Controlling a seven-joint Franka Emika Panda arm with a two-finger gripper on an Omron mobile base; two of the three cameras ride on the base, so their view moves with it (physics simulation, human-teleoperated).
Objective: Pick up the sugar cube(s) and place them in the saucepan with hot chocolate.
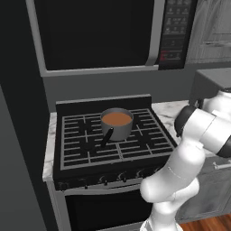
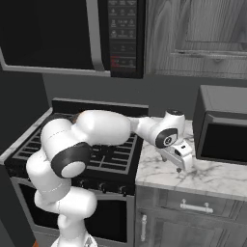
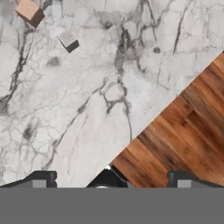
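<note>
Hand view is looking down on a white marble counter (image 3: 87, 109) with grey veins, and two small cubes are lying on it: a tan sugar cube (image 3: 29, 11) at about eleven o'clock near the frame's corner, and a paler grey-white sugar cube (image 3: 68, 39) just beside it toward the centre. The gripper (image 3: 111, 177) is hanging above the counter's edge with its dark fingertips (image 3: 41, 178) spread wide apart and nothing between them. I judge the reach toward the cubes to be the step in hand; neither cube is picked up yet. The next move is calling for the hand to travel toward eleven o'clock, centre over one cube, descend and close. The cubes are small, so alignment will matter.

From the left base view, the saucepan (image 1: 117, 124) is sitting on the black stove (image 1: 113, 140) at the rear centre burner, with hot chocolate (image 1: 116, 118) filling it and its black handle pointing toward seven o'clock. The right base view is showing the arm stretched across to the counter at the stove's three o'clock side, a microwave (image 2: 62, 34) overhead, a dark appliance (image 2: 223, 125) on the counter, grey wood cabinets (image 2: 193, 29) and wooden flooring (image 3: 188, 127) below.
</note>
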